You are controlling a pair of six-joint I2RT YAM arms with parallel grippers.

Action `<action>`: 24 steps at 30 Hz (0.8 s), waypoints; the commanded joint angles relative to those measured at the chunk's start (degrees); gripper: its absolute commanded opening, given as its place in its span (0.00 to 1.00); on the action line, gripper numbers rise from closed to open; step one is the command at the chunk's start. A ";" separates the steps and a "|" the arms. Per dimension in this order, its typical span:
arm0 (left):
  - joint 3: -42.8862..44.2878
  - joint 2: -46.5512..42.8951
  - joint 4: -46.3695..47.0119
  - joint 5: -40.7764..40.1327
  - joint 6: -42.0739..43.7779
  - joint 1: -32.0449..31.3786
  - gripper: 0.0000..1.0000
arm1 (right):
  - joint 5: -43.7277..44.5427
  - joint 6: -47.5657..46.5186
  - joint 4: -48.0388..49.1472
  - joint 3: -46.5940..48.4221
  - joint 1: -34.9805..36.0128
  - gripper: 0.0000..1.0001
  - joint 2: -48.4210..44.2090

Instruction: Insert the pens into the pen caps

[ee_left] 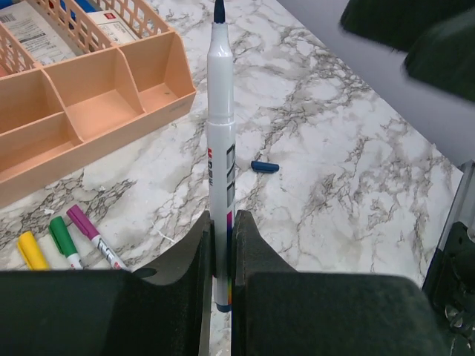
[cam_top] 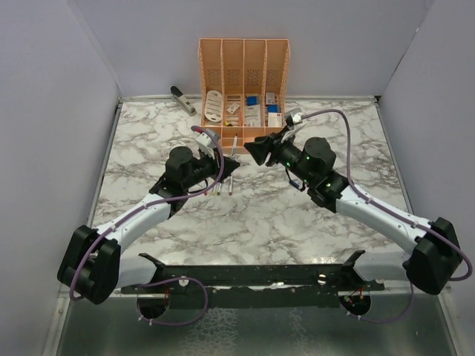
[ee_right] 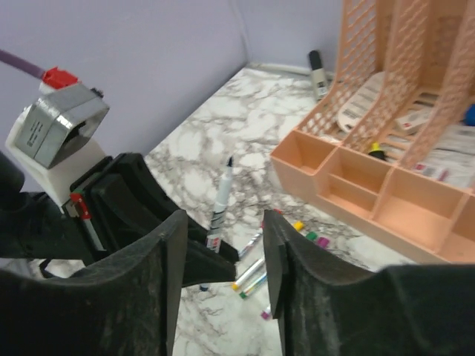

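My left gripper point(ee_left: 221, 222) is shut on a whitish pen point(ee_left: 220, 141) with a bare dark blue tip and holds it above the table, tip pointing away. The same pen shows in the right wrist view point(ee_right: 220, 200). A small blue cap point(ee_left: 265, 166) lies on the marble just beyond it. Pens with yellow point(ee_left: 30, 248), green point(ee_left: 63, 237) and purple point(ee_left: 82, 220) caps on them lie side by side on the left. My right gripper point(ee_right: 224, 230) is open and empty, hovering close opposite the left gripper point(cam_top: 226, 165).
The orange organiser point(cam_top: 243, 81) with boxes and papers stands at the back centre; its low front tray point(ee_left: 111, 104) is close to the pens. A grey stapler point(cam_top: 182, 99) lies to its left. Grey walls close in both sides.
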 commanded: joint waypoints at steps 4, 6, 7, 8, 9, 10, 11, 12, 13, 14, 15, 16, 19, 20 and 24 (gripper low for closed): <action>0.16 -3.08 -3.82 -2.12 3.50 0.36 0.00 | 27.64 -6.50 -27.03 6.25 -0.15 0.47 -4.61; 0.48 -3.25 -4.62 -1.82 4.07 0.37 0.00 | 30.34 -5.86 -34.93 7.21 -1.73 0.47 -3.41; 0.52 -3.34 -4.88 -1.66 4.39 0.37 0.00 | 30.51 -5.44 -37.53 6.83 -2.72 0.46 -3.12; 0.54 -3.43 -5.06 -1.50 4.62 0.37 0.00 | 30.21 -4.91 -39.49 6.06 -3.96 0.45 -3.01; 0.53 -3.58 -5.29 -1.66 4.74 0.37 0.00 | 29.42 -4.34 -41.33 5.28 -5.34 0.44 -2.96; 0.51 -3.79 -5.61 -1.92 4.79 0.37 0.00 | 26.96 -4.07 -42.77 4.63 -7.00 0.44 -3.00; 0.54 -3.97 -5.94 -2.00 5.01 0.37 0.00 | 24.87 -4.11 -43.93 3.97 -8.33 0.44 -2.99; 0.50 -4.12 -6.28 -1.87 5.30 0.41 0.00 | 23.09 -4.59 -45.06 3.66 -9.58 0.43 -2.69; 0.48 -4.29 -6.56 -1.75 5.49 0.37 0.00 | 22.03 -5.03 -46.68 3.75 -10.27 0.43 -1.93; 0.47 -4.46 -6.86 -1.69 5.70 0.38 0.00 | 21.19 -5.75 -48.31 4.07 -10.57 0.44 -0.87; 0.40 -4.59 -6.98 -1.51 5.80 0.37 0.00 | 20.48 -6.67 -49.86 4.61 -10.66 0.44 0.49; 0.33 -4.68 -6.96 -1.11 5.91 0.37 0.00 | 19.64 -7.54 -51.52 5.37 -10.72 0.44 2.09; 0.01 -5.01 -7.06 0.64 6.73 0.37 0.00 | 17.93 -9.88 -55.29 7.42 -10.75 0.45 7.59; -0.07 -5.12 -7.12 1.41 7.04 0.37 0.00 | 17.37 -10.61 -55.71 7.79 -10.79 0.46 9.15; -0.61 -5.64 -7.03 2.92 8.37 0.37 0.00 | 14.03 -13.08 -55.16 9.27 -11.67 0.49 13.23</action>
